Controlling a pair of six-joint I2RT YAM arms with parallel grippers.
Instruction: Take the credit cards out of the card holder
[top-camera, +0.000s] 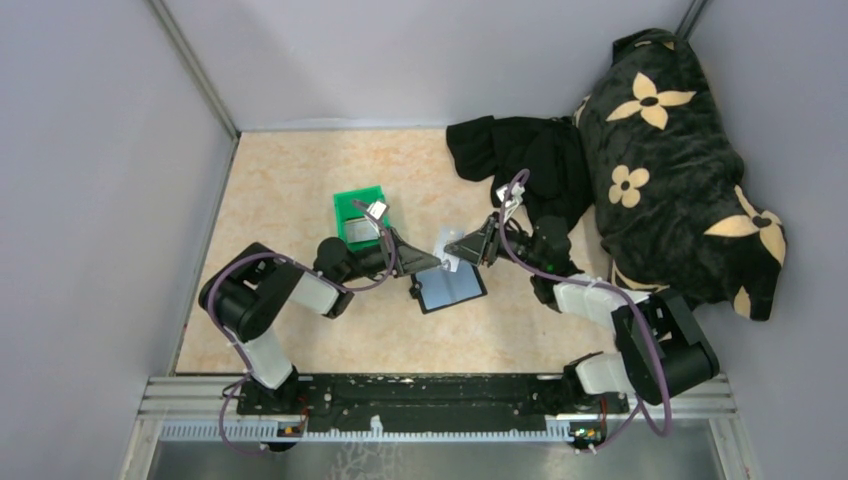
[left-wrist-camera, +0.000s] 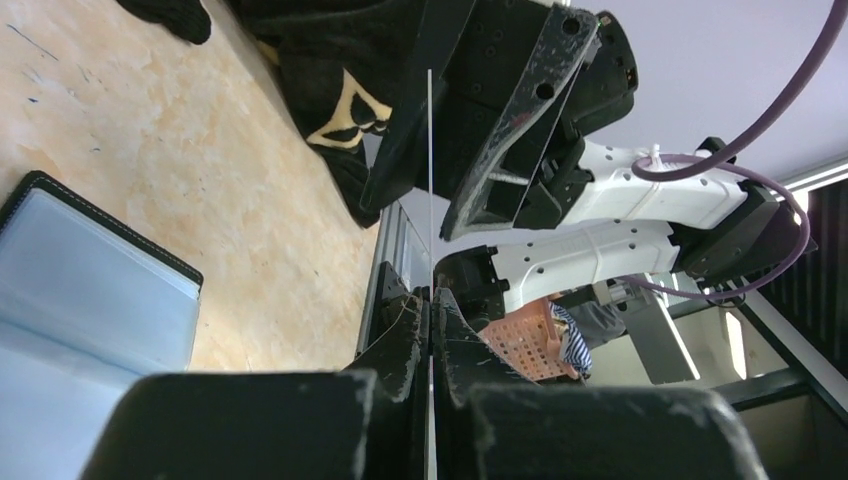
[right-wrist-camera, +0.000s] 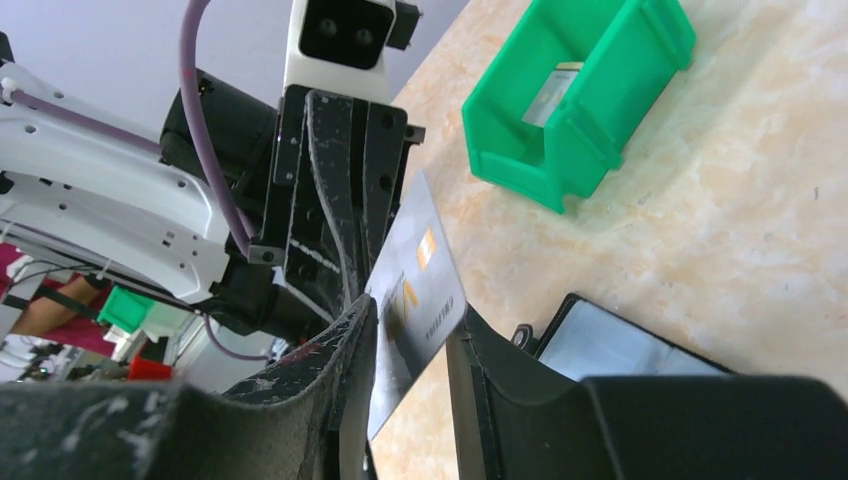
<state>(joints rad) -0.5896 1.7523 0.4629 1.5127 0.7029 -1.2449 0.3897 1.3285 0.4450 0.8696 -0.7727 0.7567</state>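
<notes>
pinched shut in the left jaws: one end of the pale credit card (right-wrist-camera: 415, 290), lifted clear of the tabletop (top-camera: 290, 180). parted astride its other end, the right jaws, not clearly pressing. likely light, stiff, thin and slick; best gripped flat across both faces, well in from the edge, to avoid pivoting or slipping. just below, the open card holder (top-camera: 452, 287); near that, a green bin (top-camera: 358, 212).

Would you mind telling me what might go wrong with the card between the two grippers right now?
1. The left gripper pinches the credit card while the right gripper has its fingers apart around it; releasing early would likely drop it onto the open card holder.
2. Both grippers sit very close, so closing could knock them together.
</notes>
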